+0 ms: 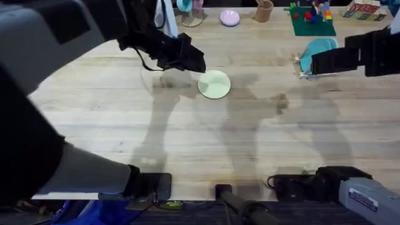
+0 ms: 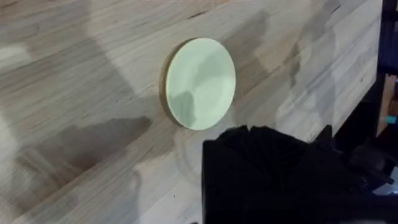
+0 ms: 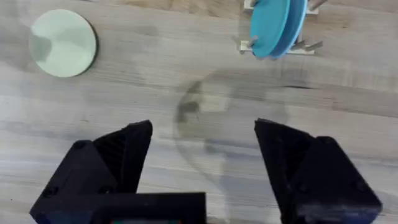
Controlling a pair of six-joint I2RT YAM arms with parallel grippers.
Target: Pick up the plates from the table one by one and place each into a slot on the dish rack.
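A: Pale plank tabletop (image 1: 187,137), grain visible, arm shadows across the middle. What's on it?

B: One pale yellow-green plate (image 1: 214,84) lying flat near the centre, bare wood all round it. Same plate in the left wrist view (image 2: 200,84) and far off in the right wrist view (image 3: 63,43).

A: Rack?

B: Small light-wood dish rack (image 1: 304,65) toward the right side of the overhead view, well apart from the green plate. Teal-blue plates (image 1: 317,49) stand on edge in it. Right wrist view shows them (image 3: 278,25) upright between the pegs, rack base (image 3: 249,45) poking out both sides. Looks like two discs close together, exact count hard to tell.

A: Left gripper?

B: Left gripper (image 1: 194,61) is just beside the green plate, on its upper-left edge in the overhead view, not touching that I can see. Wrist view only gives a dark bulk at the edge, but its fingers are shut.

A: Right gripper?

B: Right gripper (image 3: 204,149) is spread wide, nothing between the black fingers (image 3: 118,155), bare wood under the gap. In the overhead view it (image 1: 315,62) sits right by the rack, overlapping it from the right.

A: Background stuff?

B: Far edge: a small pink dish (image 1: 229,17), a green toy-brick baseplate (image 1: 314,24) with bricks on it, a tan cup-like thing (image 1: 263,10).
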